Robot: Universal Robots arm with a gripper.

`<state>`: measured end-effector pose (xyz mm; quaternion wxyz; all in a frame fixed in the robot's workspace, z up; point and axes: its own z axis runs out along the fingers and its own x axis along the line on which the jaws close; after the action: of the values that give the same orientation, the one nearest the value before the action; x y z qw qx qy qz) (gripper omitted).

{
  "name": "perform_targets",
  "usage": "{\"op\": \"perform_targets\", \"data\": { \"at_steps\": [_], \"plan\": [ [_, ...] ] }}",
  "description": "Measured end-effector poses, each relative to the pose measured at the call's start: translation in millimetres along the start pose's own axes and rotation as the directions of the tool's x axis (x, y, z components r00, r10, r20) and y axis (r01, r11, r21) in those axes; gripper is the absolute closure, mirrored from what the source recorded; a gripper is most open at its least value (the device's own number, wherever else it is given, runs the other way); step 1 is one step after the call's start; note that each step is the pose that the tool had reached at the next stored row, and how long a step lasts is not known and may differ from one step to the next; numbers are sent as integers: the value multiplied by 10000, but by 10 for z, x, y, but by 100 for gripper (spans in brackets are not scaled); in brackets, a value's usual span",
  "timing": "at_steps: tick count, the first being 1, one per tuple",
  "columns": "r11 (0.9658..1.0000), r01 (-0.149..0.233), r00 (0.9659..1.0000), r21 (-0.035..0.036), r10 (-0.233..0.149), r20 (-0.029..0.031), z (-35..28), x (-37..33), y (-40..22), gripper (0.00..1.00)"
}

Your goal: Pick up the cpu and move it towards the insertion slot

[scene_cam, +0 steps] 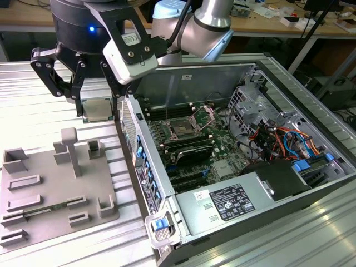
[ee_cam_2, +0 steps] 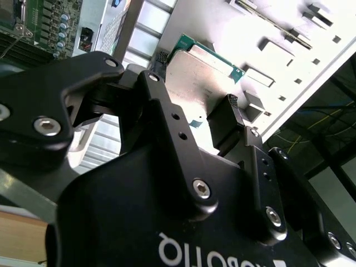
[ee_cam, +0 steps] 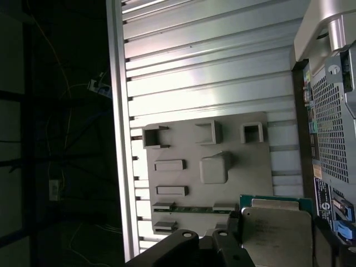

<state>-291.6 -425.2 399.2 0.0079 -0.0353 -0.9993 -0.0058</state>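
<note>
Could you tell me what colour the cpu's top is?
Pale silvery-white, with a green edge; the cpu shows best in the first wrist view.

The tray (scene_cam: 55, 189) lies at the exterior view's left of the computer case (scene_cam: 233, 167).

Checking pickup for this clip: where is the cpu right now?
In the exterior view the cpu hangs in the gripper, above the ribbed table, between the grey tray and the computer case.

Silver arm (scene_cam: 208, 25), black screw-studded tool (scene_cam: 94, 108)
</note>
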Motion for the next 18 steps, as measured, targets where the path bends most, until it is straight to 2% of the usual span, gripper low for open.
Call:
{"op": "perform_targets", "data": {
  "at_steps": [18],
  "plan": [
    [10000,0,10000,13,0,1,-1,-76,5,45]
  ]
}}
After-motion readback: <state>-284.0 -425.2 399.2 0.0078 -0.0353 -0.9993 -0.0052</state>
